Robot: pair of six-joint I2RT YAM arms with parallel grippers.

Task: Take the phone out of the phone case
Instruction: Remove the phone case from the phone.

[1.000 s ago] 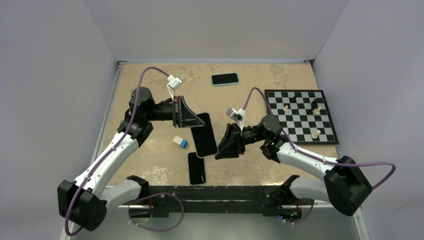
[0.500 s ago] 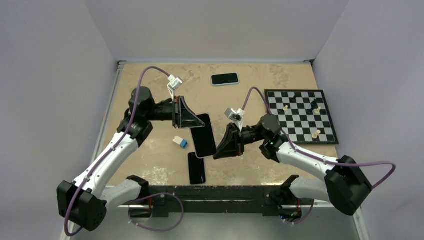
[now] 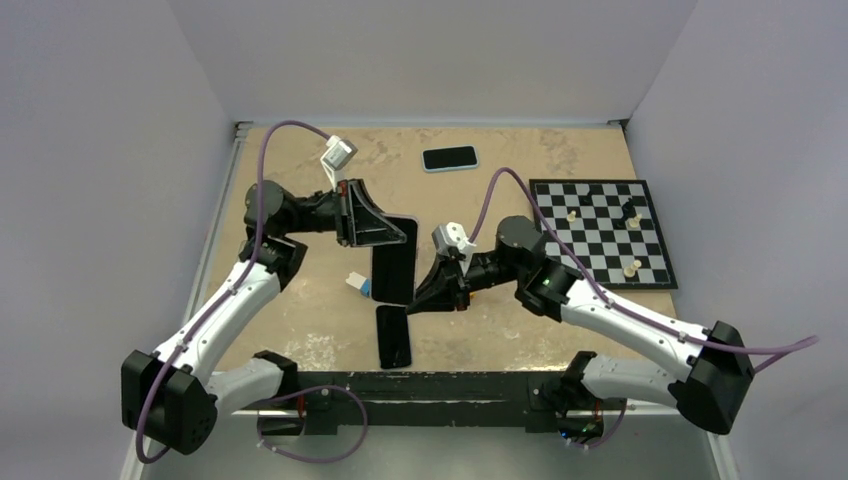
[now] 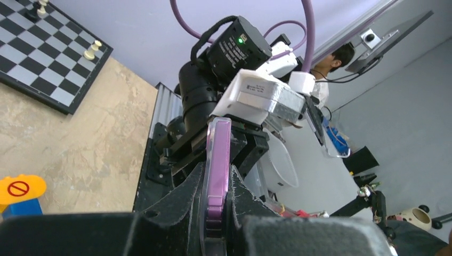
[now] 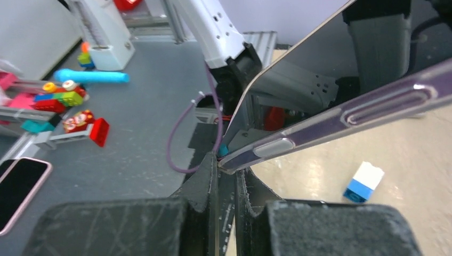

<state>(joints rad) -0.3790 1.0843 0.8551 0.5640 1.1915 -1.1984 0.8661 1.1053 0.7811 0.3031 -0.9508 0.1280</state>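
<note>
Here the phone point(image 3: 393, 262) hangs over the middle of the table point(image 3: 300, 330), sitting in its purple case point(image 4: 217, 160) and pinched at both ends. The left gripper point(image 3: 385, 228) clamps the end at 12 o'clock; its wrist view shows the case rim running edge-on between the two fingers point(image 4: 181, 205), which press it from either side. The right gripper point(image 3: 420, 298) has closed on the corner at 5 o'clock, and in its wrist view that corner point(image 5: 224, 162) is wedged between narrow fingers point(image 5: 209, 184), with the side buttons point(image 5: 273, 147) showing along the case rim. A blue and white block point(image 3: 359, 285) lies on the table at 9 o'clock from the phone, just beside it. A second phone point(image 3: 393, 336) lies flat at 6 o'clock, near the lower end. A third phone point(image 3: 449, 158) rests at 12 o'clock, well apart. The chessboard point(image 3: 600, 232), with a few pieces on it, lies at 3 o'clock.
</note>
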